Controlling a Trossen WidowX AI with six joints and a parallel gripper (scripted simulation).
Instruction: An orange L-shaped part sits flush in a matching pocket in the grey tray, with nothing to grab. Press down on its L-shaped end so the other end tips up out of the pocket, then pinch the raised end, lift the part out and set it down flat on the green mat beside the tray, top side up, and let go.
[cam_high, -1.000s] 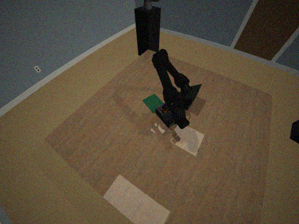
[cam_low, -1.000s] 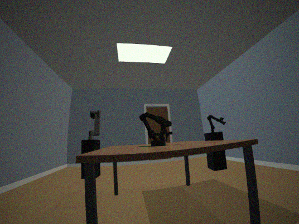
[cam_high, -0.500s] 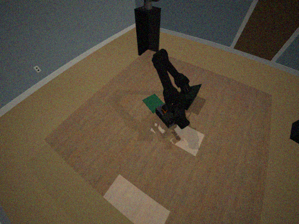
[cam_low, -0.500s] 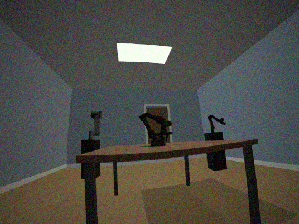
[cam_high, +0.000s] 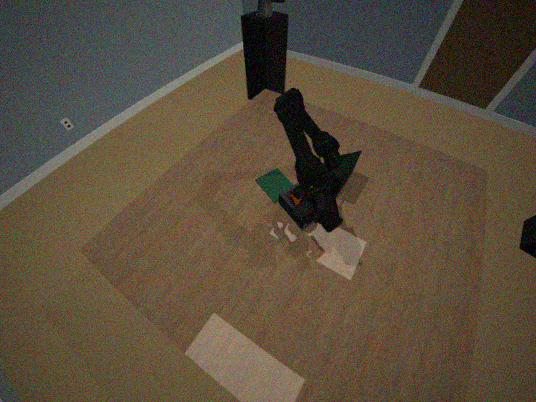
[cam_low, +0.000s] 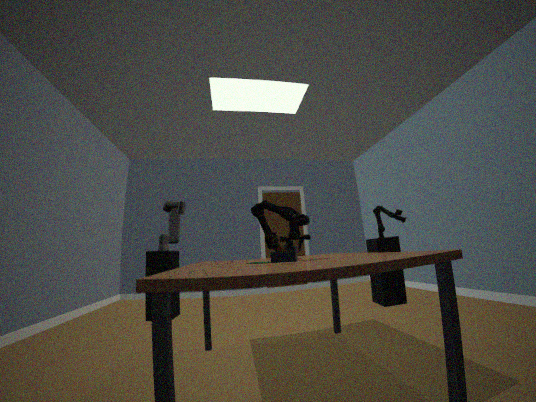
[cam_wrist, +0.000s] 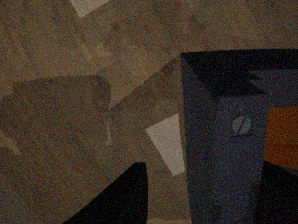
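Orange part, top view: I see only a small orange patch just right of frame centre, sitting in the grey tray. It looks seated in its pocket, and I judge it not yet lifted out.
Arm, top view: my black arm runs from upper centre down over the tray, hiding most of it. I read that as lining up for the press on the L-shaped end.
Green mat, top view: a flat green sheet lies just upper left of the tray, touching or nearly so. It is placed close so the carry is short.
Desk, top view: wood-grain brown surface with pale patches of light.
Exterior view: the desk is seen edge-on, a thin brown slab on dark legs. The arm bends down to the tray at mid frame; the part is too small to make out here.
Wrist view, tray: a matte grey-blue wall with a round screw head fills the right half.
Wrist view, part: a smooth orange face shows at the right edge, inside the tray.
Claw: two dark fingers rise from the bottom edge. The claw stands partly open, roughly halfway, with nothing between its fingers.
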